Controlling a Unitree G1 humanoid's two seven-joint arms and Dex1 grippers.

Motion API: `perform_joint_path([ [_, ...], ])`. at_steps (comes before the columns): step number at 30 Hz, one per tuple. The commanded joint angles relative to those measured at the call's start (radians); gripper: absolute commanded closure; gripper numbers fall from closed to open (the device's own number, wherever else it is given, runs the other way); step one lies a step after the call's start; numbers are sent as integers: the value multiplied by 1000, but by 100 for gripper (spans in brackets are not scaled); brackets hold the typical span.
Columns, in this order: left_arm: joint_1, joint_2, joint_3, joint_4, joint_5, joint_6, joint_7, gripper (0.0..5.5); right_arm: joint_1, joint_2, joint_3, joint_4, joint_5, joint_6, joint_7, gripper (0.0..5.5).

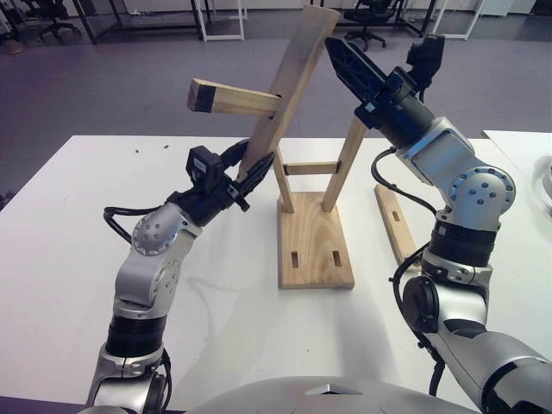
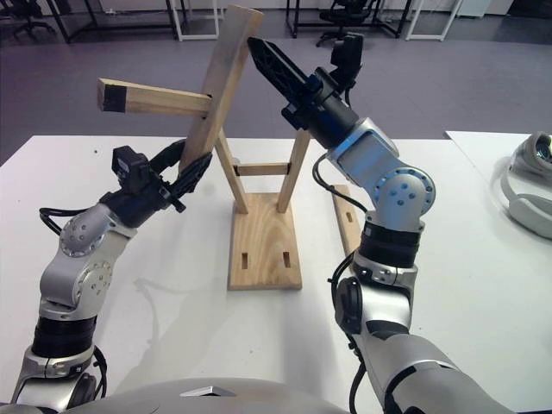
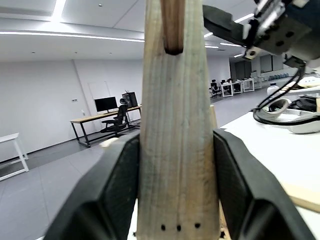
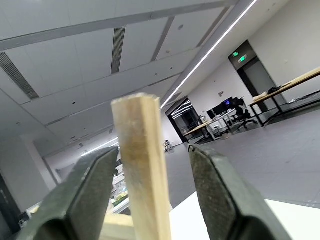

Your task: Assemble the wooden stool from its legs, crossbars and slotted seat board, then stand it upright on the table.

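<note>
Wooden stool (image 1: pixel 315 226) part-built, mid-surface. Seat board (image 1: pixel 317 266) lies flat, long axis running straight away from the robot, two slots (image 1: pixel 296 259) at its near end. At the far end two standing legs (image 1: pixel 345 159) rise, splaying outward toward the top, with a short crossbar (image 1: pixel 310 168) between them. Loose bar (image 1: pixel 391 220) lies just right of the board, roughly parallel, partly behind the right arm. Surface (image 1: pixel 69 224): wide bare stretch left of the board; far edge close behind the standing legs; right edge well away from the loose bar, then a gap to a neighbouring table (image 1: pixel 519 148). Left gripper (image 1: pixel 252 177) is off the surface beside the board's far left corner, fingers (image 3: pixel 117 190) pinching the lower end of the held leg (image 1: pixel 289 86). That leg's long axis tilts up and toward the robot's right, top end above the standing legs. Side crossbar (image 1: pixel 237 99) juts from its middle toward the left, dark-tipped. Right gripper (image 1: pixel 338 52) is at the leg's top, fingers (image 4: pixel 85 200) spread either side of it, gaps visible, not touching.
</note>
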Motion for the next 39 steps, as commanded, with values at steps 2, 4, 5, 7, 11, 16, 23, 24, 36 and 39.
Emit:
perform_joint_path([
  [2,-4,35,-47,5,69,-47,-39,348,-3,19,29,31,-1,11,-55,288],
  [4,-3,43,-49,8,87,-59,-46,348,9,19,26,25,10,21,-90,325],
  [5,2,48,-53,7,91,-69,-56,348,21,20,18,16,20,23,-120,339],
  [7,20,54,-66,-7,87,-84,-81,348,56,18,-2,-18,53,31,-178,380],
  [11,87,82,-119,-44,91,-56,-126,348,218,6,-58,-174,190,25,-332,435],
  [16,153,83,-164,-40,116,-17,-109,248,503,-7,-137,-403,187,-78,-470,446],
  [23,202,68,-127,39,183,-45,-31,134,767,-66,-150,-480,52,-154,-462,446],
  [24,202,66,-113,48,185,-46,-18,120,792,-69,-147,-480,50,-158,-459,446],
  [36,206,51,-74,88,222,-62,37,58,895,-194,-85,-519,-133,-205,-416,446],
  [39,197,48,-75,89,235,-60,47,58,846,-295,65,-596,-311,-179,-399,445],
])
